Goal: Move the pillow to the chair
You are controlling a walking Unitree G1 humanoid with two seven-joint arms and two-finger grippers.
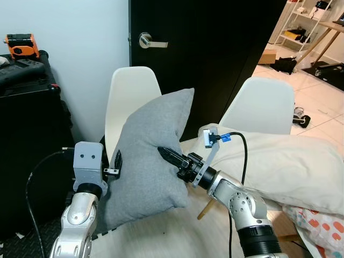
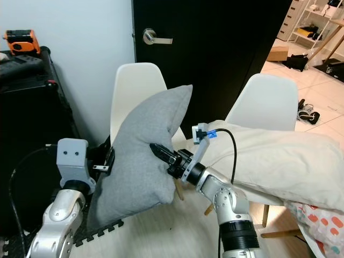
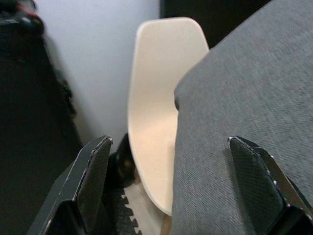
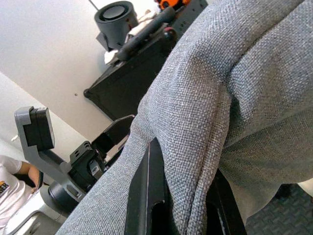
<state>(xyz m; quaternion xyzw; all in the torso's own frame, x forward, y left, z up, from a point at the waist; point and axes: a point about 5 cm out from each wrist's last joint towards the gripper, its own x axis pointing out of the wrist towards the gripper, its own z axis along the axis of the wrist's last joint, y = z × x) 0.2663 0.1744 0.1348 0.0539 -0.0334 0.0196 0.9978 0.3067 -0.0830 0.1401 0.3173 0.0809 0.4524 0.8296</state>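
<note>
We pinch the grey woven pillow in our right gripper. Our left gripper, fingers spread wide, braces its edge. We should lower it squarely onto the white moulded chair.

Place: a home
Signs: black door, white chairs, bedding, tiled floor, shelves

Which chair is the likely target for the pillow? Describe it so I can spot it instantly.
Start at the black door with its silver handle. Two white shell chairs stand before it; take the left chair, behind the grey pillow. The other chair has a cream pillow before it.
</note>
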